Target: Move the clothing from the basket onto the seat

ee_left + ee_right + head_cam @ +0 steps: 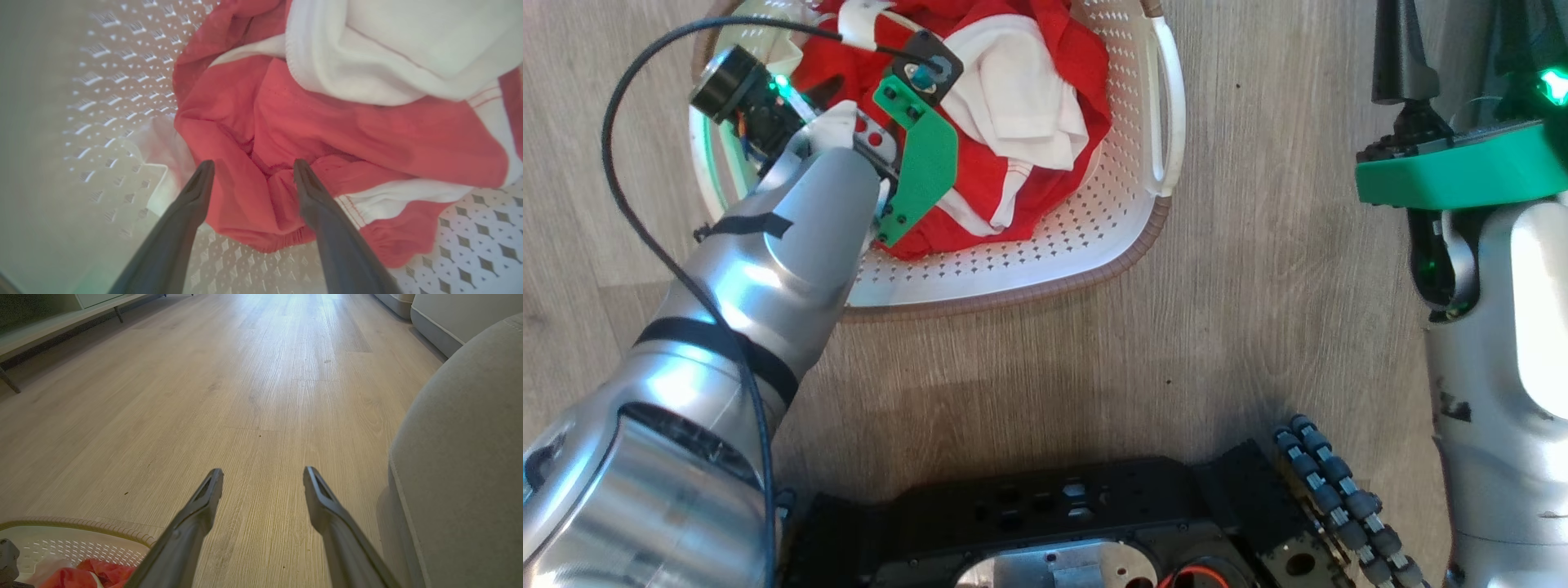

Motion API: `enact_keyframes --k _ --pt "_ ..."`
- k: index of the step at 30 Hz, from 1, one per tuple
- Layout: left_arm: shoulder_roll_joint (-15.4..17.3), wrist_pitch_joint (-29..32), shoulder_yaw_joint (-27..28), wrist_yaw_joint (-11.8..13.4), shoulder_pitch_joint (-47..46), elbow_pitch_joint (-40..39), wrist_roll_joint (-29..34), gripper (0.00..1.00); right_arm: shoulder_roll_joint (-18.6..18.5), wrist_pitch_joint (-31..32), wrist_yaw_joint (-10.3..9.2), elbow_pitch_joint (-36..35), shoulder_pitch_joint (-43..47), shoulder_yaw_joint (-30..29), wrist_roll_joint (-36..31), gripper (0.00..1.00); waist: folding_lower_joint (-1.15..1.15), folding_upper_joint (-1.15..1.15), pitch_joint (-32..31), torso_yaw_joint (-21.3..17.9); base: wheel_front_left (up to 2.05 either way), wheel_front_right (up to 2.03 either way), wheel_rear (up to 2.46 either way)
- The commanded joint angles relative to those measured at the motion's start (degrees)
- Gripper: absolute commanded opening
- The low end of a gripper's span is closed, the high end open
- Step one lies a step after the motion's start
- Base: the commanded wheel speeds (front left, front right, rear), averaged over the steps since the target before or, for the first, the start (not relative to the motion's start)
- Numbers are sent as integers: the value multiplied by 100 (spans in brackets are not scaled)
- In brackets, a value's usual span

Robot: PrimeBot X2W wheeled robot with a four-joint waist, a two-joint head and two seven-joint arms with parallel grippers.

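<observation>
The clothing (980, 167), a heap of red fabric with white panels and stripes, lies inside the basket (1094, 229), which stands on the wooden floor (1258, 327) in front of the robot's black base (1054, 506). The left gripper (253, 163) reaches down into the basket over the heap, its two dark fingers spread wide. A bunched red fold shows between the tips, but nothing is pinched, and whether the tips touch the fabric I cannot tell. The right gripper (263, 471) hangs over bare floor beside the basket, its fingers likewise wide apart and holding nothing. The grey seat (470, 437) rises close by on the right of the right wrist view, apart from the basket
</observation>
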Motion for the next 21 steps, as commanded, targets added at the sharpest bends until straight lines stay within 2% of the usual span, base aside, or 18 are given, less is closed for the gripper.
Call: enact_keyframes --k 1,13,14,16,17,21 --pt "90 32 5 -6 -38 -18 20 100 97 -36 -1 -164 124 134 42 100 0 0 23 -7 0 0 0" --pt "90 164 -176 -82 -145 292 -119 100 107 -36 -1 -150 82 261 183 100 0 0 84 -54 0 0 0" --pt "90 166 -188 -75 -141 305 -134 78 103 -36 -1 -150 81 263 191 100 0 0 82 -58 0 0 0" --pt "90 147 -219 -68 -121 322 -161 11 94 -36 -1 -150 88 261 209 100 0 0 66 -63 0 0 0" --pt "90 132 -234 -73 -100 329 -178 0 90 -36 -1 -144 94 254 218 100 0 0 47 -66 0 0 0" --pt "90 -53 -205 -69 26 251 -360 0 76 -36 -1 -99 150 182 235 100 0 0 -124 -34 0 0 0"
